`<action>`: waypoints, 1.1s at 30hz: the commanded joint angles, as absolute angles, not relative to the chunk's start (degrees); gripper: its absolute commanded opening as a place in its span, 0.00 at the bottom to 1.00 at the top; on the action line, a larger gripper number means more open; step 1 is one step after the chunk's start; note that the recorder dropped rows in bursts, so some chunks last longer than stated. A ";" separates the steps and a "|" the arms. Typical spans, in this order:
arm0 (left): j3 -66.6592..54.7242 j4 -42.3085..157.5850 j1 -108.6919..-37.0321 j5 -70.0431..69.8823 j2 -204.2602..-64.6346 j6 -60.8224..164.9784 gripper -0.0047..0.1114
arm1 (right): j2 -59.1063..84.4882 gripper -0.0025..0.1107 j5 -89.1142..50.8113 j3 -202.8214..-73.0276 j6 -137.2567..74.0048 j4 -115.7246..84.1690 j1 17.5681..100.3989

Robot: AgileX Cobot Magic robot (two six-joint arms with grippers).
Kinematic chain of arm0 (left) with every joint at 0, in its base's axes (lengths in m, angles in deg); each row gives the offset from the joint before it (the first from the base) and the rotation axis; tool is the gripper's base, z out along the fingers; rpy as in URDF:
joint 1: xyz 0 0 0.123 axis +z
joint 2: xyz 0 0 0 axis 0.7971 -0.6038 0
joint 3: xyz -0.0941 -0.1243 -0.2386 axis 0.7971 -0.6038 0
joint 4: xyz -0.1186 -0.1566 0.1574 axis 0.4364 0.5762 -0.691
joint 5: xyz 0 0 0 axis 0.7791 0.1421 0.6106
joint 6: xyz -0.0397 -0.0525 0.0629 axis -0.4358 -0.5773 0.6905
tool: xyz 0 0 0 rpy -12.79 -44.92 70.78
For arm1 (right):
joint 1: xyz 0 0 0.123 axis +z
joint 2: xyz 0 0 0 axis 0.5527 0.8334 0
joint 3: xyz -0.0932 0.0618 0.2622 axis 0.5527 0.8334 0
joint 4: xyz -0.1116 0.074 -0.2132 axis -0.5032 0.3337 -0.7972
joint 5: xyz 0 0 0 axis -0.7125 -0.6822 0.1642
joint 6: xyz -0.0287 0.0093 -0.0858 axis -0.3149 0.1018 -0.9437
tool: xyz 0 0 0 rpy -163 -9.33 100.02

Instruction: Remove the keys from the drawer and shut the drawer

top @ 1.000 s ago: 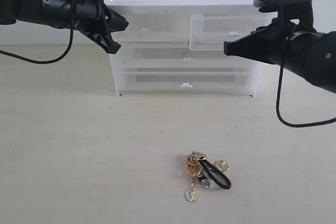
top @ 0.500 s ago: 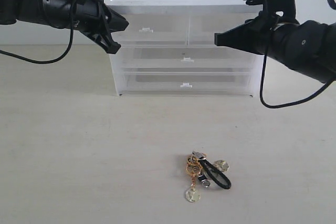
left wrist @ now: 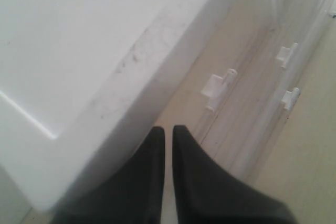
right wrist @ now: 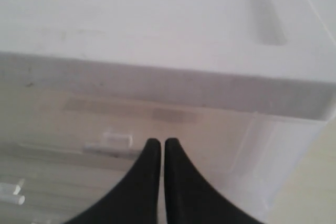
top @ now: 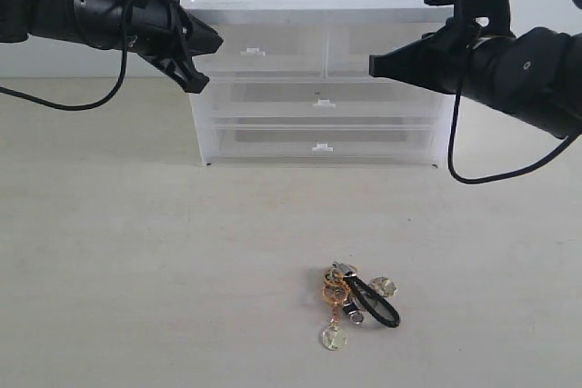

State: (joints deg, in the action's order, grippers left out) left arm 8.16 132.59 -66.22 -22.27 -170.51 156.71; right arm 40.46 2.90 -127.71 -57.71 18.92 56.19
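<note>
Nearest, the keys (top: pixel 356 304) lie on the table (top: pixel 136 252), out in the open, well apart from both grippers and w/ nothing holding them. So that part looks done. The step in hand is, I judge, closing the drawer (top: pixel 353 44).

Further back, the right gripper (top: pixel 373 67) has its fingers pressed together and empty. Its tip is at the drawer front, just beside the white tab (right wrist: pixel 116 139); contact or not, I cannot tell. The drawer front looks flush w/ its left twin (top: pixel 259 50), i.e. prob. shut.

To do it well: push straight along the slide, near the tab, w/ no sideways force, and stop once flush.

The left gripper (top: pixel 211 45), fingers also together and empty, sits at the top left corner of the white unit (top: pixel 273 147), maybe to steady it.
</note>
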 commanded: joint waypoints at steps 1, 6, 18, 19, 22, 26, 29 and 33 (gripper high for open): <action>9.01 134.82 -66.10 -17.88 -170.00 156.54 0.08 | 36.38 0.02 2.85 -124.39 -58.50 20.16 55.78; 8.89 134.82 -66.10 -18.06 -170.00 155.63 0.08 | 28.33 0.02 2.41 -117.76 -57.12 20.44 55.88; 8.90 132.90 -66.10 -28.64 -166.58 149.02 0.08 | 15.57 0.02 5.85 -104.91 -56.52 19.84 55.88; 8.90 130.86 -66.10 -31.11 -166.31 147.38 0.08 | 15.57 0.02 5.85 -104.62 -56.52 19.84 55.88; 8.70 122.36 -66.10 -41.10 -163.37 137.08 0.08 | 12.05 0.02 6.61 -101.81 -56.37 19.84 55.88; 4.74 116.93 -65.96 -39.52 -155.87 122.05 0.08 | 1.63 0.02 6.07 -97.36 -56.13 19.84 55.88; -4.22 127.39 -66.09 -39.52 -145.93 120.03 0.08 | -6.38 0.02 5.82 -94.22 -55.43 19.84 55.88; -17.59 144.25 -66.09 -40.84 -132.24 127.29 0.08 | -12.92 0.02 4.15 -91.63 -53.85 20.01 55.88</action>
